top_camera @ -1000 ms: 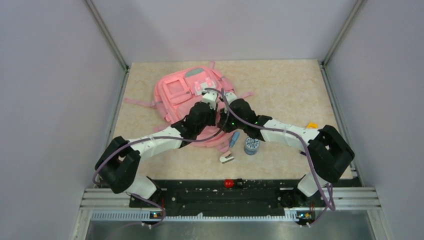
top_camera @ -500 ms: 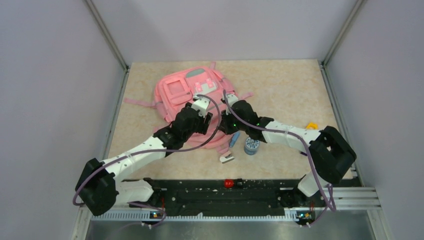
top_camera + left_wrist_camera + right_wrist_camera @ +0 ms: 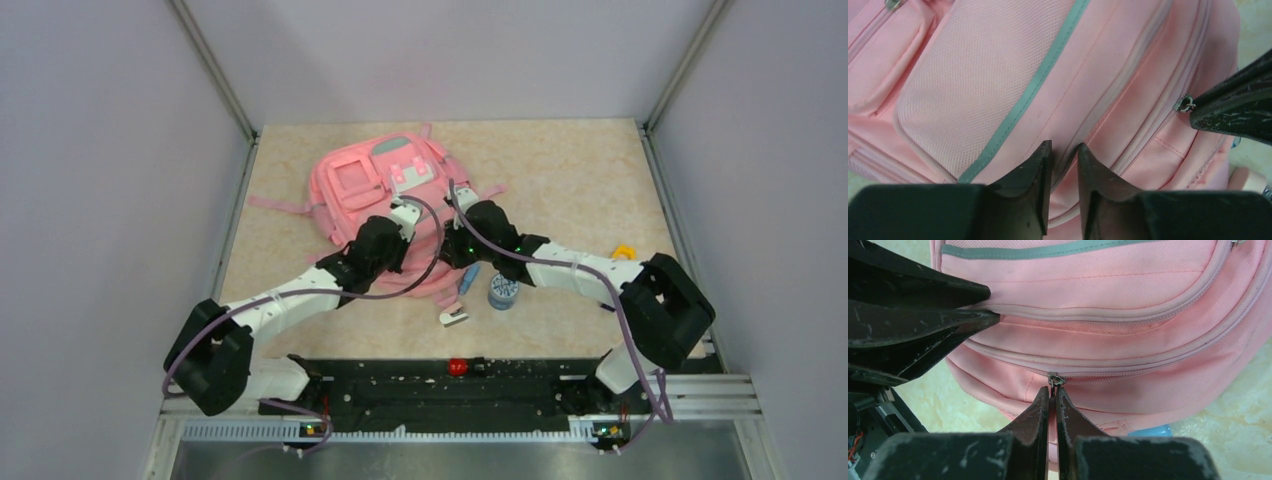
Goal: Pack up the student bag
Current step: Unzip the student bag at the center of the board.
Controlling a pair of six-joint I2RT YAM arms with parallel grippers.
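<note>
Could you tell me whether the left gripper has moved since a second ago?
Yes, the left gripper drew back toward the near rail, away from the grey-white patch on the student bag.

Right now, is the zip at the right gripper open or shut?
Partly open: the student bag's zip is parted on one side of its pull and closed on the other.

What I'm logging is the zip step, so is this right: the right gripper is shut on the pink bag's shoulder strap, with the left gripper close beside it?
Not quite. The right gripper is shut on the zipper pull of the student bag, not on a shoulder strap. The right wrist view shows this. The left gripper is indeed close beside it.
</note>
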